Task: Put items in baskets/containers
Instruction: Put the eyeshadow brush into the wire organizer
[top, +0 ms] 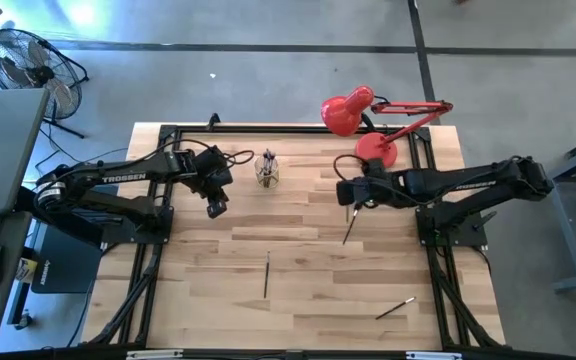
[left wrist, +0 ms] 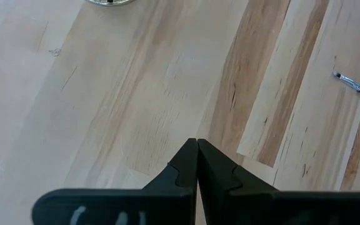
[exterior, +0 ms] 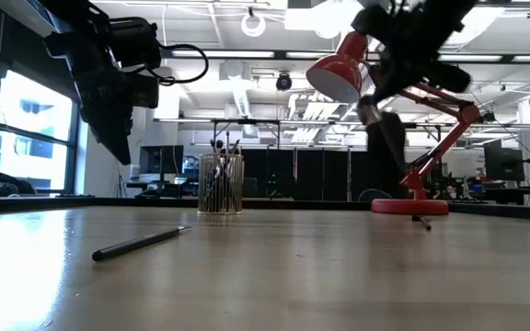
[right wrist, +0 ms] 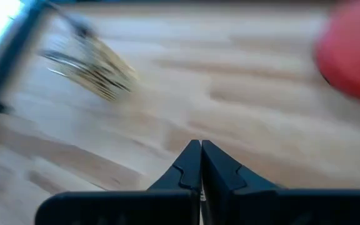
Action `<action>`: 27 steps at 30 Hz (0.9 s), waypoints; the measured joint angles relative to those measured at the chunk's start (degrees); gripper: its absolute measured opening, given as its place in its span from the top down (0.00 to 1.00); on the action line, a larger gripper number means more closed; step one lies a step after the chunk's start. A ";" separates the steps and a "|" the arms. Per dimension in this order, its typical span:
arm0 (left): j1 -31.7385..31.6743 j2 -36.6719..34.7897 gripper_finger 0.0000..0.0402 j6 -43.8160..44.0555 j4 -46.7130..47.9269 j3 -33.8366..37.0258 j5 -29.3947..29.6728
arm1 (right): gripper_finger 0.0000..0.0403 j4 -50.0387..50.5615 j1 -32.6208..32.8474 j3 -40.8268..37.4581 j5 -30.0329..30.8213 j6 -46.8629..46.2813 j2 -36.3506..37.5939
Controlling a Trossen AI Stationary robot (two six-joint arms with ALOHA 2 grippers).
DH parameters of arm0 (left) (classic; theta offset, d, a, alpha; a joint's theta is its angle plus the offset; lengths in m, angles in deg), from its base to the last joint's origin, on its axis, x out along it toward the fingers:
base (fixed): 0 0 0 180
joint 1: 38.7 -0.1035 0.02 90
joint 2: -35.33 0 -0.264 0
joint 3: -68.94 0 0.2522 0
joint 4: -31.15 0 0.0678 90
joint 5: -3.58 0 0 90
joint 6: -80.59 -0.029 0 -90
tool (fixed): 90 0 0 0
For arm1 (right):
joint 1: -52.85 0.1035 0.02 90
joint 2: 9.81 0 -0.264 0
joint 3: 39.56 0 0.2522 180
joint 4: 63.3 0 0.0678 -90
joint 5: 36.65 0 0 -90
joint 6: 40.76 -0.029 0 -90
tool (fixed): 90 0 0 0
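A small gold wire cup stands at the table's far middle, with several dark sticks upright in it. Three more sticks lie flat on the wood: one mid-table, one near the right front, and one right of centre. My left gripper hovers shut to the left of the cup, and a stick shows beyond it. My right gripper is shut and raised over the far end of the right-of-centre stick. Its view shows the cup ahead.
A red desk lamp stands at the far right of the table, its round base just behind the right gripper. The mid-table stick lies between the cup and the near edge. A fan stands off the table's far left.
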 joint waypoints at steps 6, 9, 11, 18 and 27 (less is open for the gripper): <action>0.00 0.00 1.00 0.20 0.00 0.00 0.00 | 1.00 -19.99 -0.49 0.20 3.74 15.31 -0.56; 0.01 0.00 1.00 0.23 -0.05 0.00 -0.03 | 1.00 -29.32 -1.35 0.20 3.94 22.30 -1.96; 0.02 0.00 1.00 0.25 -0.07 0.00 -0.11 | 1.00 -35.55 -2.04 0.20 3.58 26.20 -3.30; 0.00 0.00 1.00 0.25 -0.43 0.00 -0.20 | 1.00 -55.42 -5.53 0.18 -1.55 36.29 -10.41; 0.02 0.00 1.00 0.25 -0.92 0.00 -0.48 | 1.00 -74.41 -9.61 0.20 -6.54 43.17 -18.64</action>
